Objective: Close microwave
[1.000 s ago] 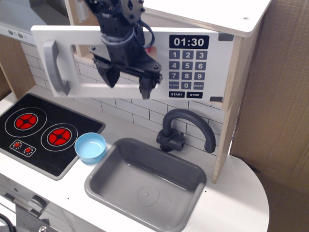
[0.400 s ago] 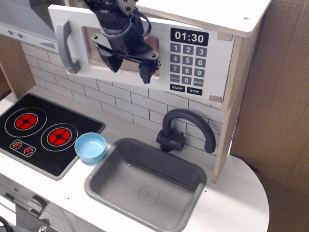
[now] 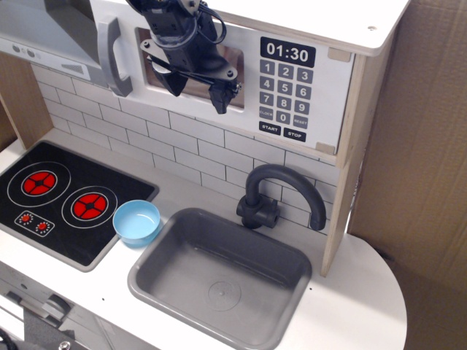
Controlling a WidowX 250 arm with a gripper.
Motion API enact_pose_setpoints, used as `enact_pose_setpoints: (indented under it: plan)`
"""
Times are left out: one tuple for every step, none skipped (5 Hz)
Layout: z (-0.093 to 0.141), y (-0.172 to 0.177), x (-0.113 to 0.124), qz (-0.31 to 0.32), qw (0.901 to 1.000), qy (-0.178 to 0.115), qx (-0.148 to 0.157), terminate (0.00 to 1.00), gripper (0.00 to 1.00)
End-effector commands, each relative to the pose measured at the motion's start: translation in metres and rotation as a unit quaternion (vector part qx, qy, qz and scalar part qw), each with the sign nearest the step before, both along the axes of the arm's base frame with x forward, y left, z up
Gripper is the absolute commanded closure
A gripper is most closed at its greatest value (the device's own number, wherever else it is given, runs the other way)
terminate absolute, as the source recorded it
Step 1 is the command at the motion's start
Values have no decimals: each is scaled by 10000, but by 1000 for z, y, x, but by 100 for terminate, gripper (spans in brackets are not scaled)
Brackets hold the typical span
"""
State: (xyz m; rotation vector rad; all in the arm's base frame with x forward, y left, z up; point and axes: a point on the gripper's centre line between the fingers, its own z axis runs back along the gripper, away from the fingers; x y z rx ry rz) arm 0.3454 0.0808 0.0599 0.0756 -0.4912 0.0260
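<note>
The toy microwave [image 3: 321,95] sits at the top of the play kitchen, with a black keypad and clock digits reading 01:30. Its white door [image 3: 241,117] lies nearly flat against the body, with the grey curved handle [image 3: 117,55] at its left end and the clear window behind my arm. My black gripper [image 3: 198,93] is open and empty. Its two fingers are spread apart and press against the door's front over the window. My arm hides most of the window.
Grey range hood [image 3: 44,33] at the top left. Black stovetop with red rings [image 3: 62,197] at the lower left. Light blue bowl [image 3: 137,222] beside the grey sink [image 3: 219,277]. Dark faucet [image 3: 273,193] behind the sink. Cardboard wall [image 3: 423,146] at the right.
The microwave door has swung from partly open back toward the body until nearly flat. My gripper has moved up and back with it, staying open.
</note>
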Motion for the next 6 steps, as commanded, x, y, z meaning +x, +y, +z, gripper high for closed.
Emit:
enact_pose_setpoints:
  plan:
    - [21,8,19,-115,9991,-386,150,0,0]
    - [23,10,23,-195,9992,-331,131,0,0]
    - [21,8,18,-156,9995,-235,107,0,0]
    - [18,-1,-1,76,10000,23,54,0,0]
    - [13,-13,-25,388,9988,280,-82,0,0]
    - [3,-16,-37,456,9958,686,-388,100,0]
